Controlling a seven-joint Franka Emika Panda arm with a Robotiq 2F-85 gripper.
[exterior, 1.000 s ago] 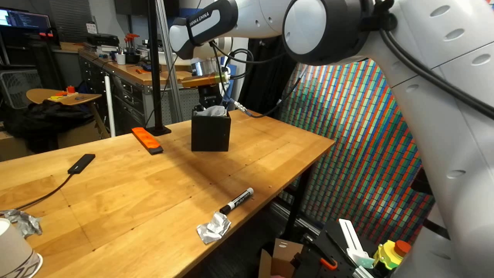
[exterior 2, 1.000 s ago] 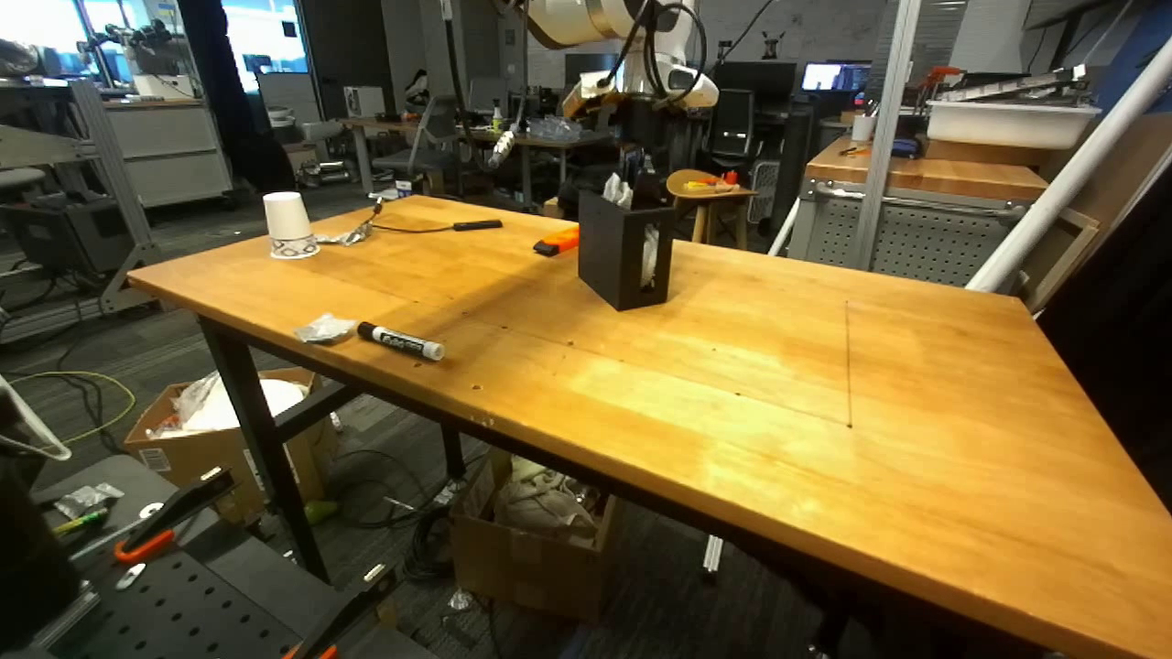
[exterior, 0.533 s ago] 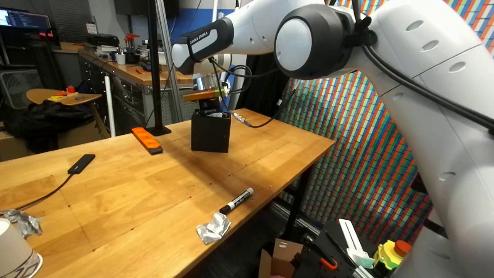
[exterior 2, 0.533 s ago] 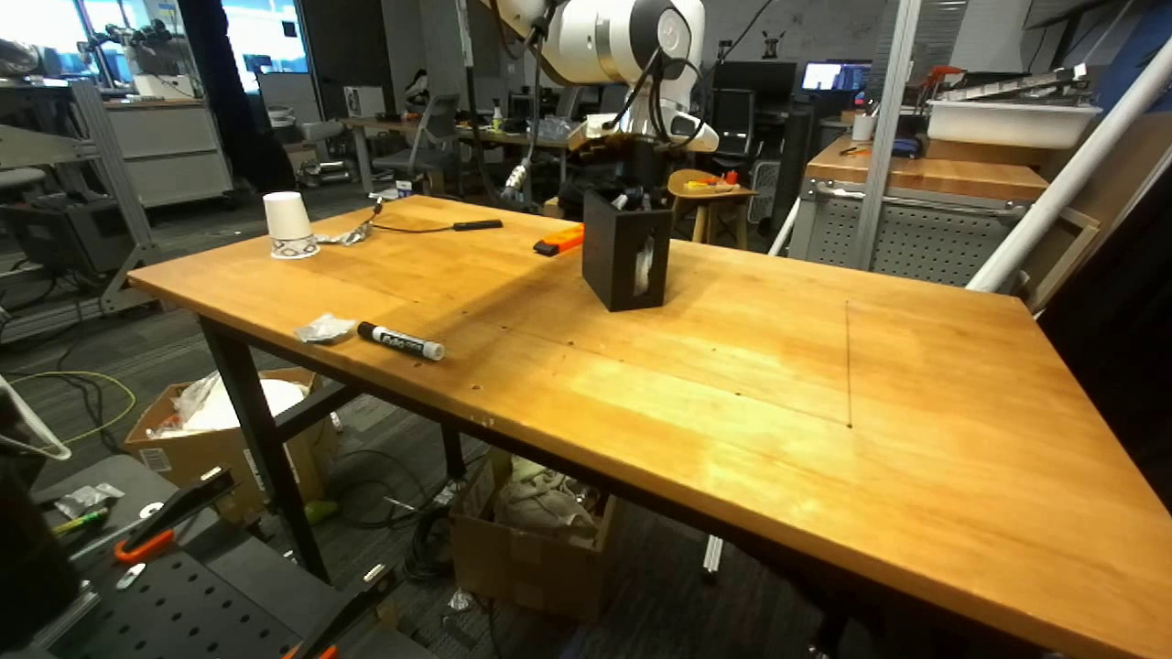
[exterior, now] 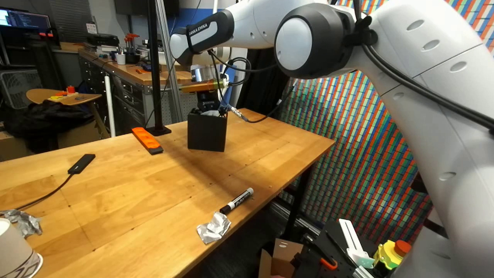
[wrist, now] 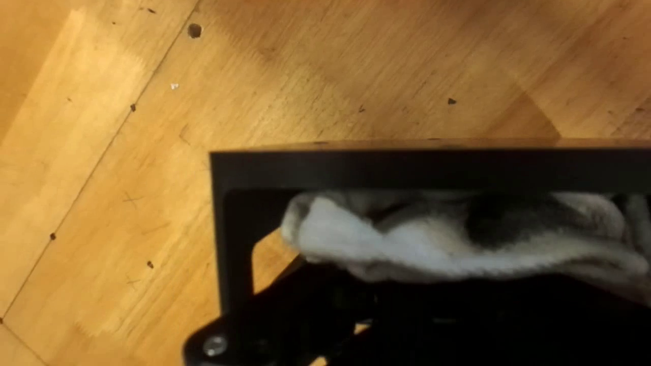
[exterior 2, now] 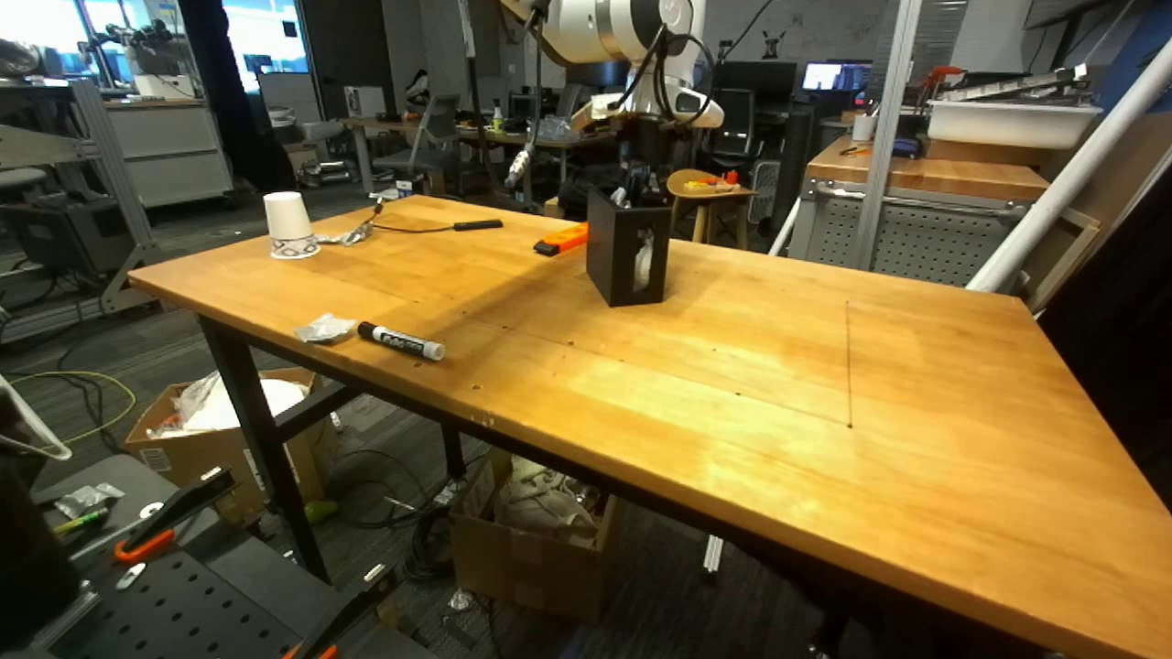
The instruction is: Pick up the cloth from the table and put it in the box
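In an exterior view, the white robot arm [exterior: 251, 29] arches from the foreground across the wooden bench [exterior: 127, 185]. Nearest on the bench is an inverted paper cup [exterior: 13, 251], with a crumpled foil scrap [exterior: 25, 224] just beside it. A second foil scrap [exterior: 214, 227] lies near the edge, just beside the dark end of a marker [exterior: 237, 200]. Beyond these lie a flat black device [exterior: 81, 164], joined to a cable [exterior: 46, 197], and an orange-and-black object [exterior: 146, 139].

Near the far edge, the open-topped black box [exterior: 206, 133] stands upright. The cloth [wrist: 417, 249], pale and folded, is inside the box; in an exterior view, a strip of the cloth [exterior 2: 644, 261] shows through the cut-away side. The end effector [exterior: 209, 106] points downward at the mouth of the box. Its fingertips are hidden but nearly together; whether they are clamped on the cloth cannot be told.

Behind the box, a black post [exterior: 154, 77] rises from the bench. In the background are a low stool [exterior: 81, 99], a wood-topped cabinet [exterior: 131, 94] and, farthest, a lit monitor [exterior: 25, 19].
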